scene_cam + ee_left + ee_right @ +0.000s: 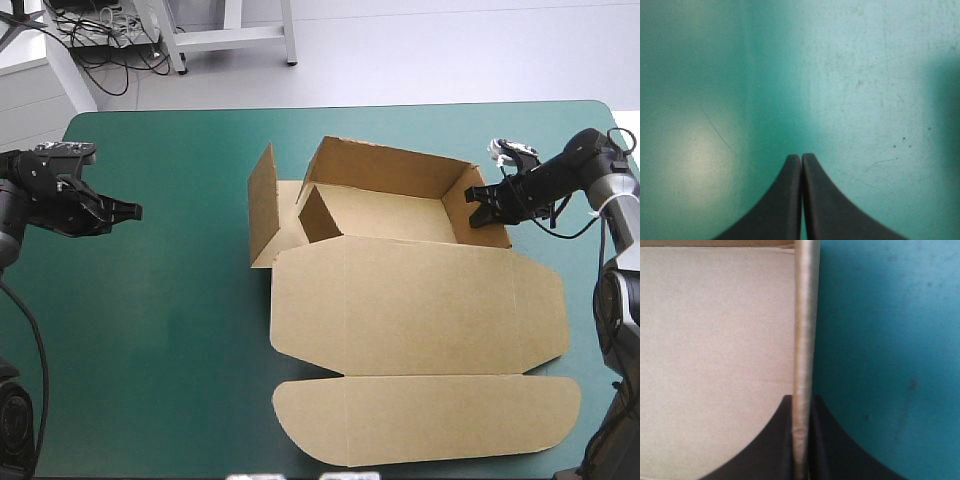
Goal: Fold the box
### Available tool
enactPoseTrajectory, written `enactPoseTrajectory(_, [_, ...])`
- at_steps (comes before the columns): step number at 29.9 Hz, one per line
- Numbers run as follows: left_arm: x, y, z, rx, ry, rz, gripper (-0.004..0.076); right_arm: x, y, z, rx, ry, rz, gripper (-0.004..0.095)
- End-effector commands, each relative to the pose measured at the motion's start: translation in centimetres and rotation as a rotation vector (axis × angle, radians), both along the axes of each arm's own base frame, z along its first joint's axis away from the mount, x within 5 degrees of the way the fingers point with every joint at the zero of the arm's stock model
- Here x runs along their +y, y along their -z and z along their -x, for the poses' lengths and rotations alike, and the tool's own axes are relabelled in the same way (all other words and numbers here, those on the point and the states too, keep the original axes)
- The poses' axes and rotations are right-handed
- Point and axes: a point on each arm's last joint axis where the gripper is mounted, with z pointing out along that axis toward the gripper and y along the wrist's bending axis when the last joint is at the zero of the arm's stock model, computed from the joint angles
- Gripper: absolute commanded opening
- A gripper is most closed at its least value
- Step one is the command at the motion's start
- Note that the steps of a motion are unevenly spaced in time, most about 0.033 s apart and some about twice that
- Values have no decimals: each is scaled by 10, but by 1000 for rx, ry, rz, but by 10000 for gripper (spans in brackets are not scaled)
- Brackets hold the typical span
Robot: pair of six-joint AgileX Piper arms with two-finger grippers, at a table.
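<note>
Your box point(390, 215) sits a little right of the middle of the desk point(170, 340), half built. Its far wall point(385, 170) stands upright. So does the right wall point(493, 237), at the end nearest your right arm. At the opposite end a short inner wall point(318, 215) leans up beside the floor of the box, and an outer flap point(262, 200) stands on edge just beyond it. The lid point(410, 310) sticks out above the teal-green cover, toward the near edge. Its rounded tuck flap point(430, 420) extends past it and reaches almost to that edge.

Your right fingers point(482, 196) are all but closed over the top edge of the right wall, one inside the box and one outside. The right wrist view shows them point(770, 440) pinching that edge point(802, 315), with brown board on one side and the bare desk point(890, 340) on the other.

Your left fingers point(118, 210) hang over the left side of the desk, well apart from the box. They point(785, 200) are pressed together into one point and hold nothing, with bare teal-green cover point(865, 75) ahead of them.
</note>
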Motion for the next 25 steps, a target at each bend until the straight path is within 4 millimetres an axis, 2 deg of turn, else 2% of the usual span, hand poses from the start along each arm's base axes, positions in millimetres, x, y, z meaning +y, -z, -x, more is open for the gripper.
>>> enactPoseTrajectory(1, [-2,-23,7,-107,-5,6,-10,6,-54,13,-108,-24,-45,-14])
enactPoseTrajectory(6, [-5,-24,4,-132,-15,42,32,7,-75,22,-162,-26,-35,-15])
enactPoseTrajectory(9, [-8,-26,2,-153,-17,84,142,8,-81,25,-177,-26,-34,-15])
enactPoseTrajectory(13, [-16,-24,-3,-156,-18,201,326,11,-85,26,-188,-21,-83,-14])
enactPoseTrajectory(16, [-23,-22,-7,-146,-17,309,419,16,-89,25,-198,-13,-152,-15])
enactPoseTrajectory(20, [-33,-19,-11,-120,6,440,433,24,-94,24,-214,-18,-227,-14])
enactPoseTrajectory(25, [-49,-26,-12,-134,122,626,434,49,-95,22,-242,-54,-230,-14])
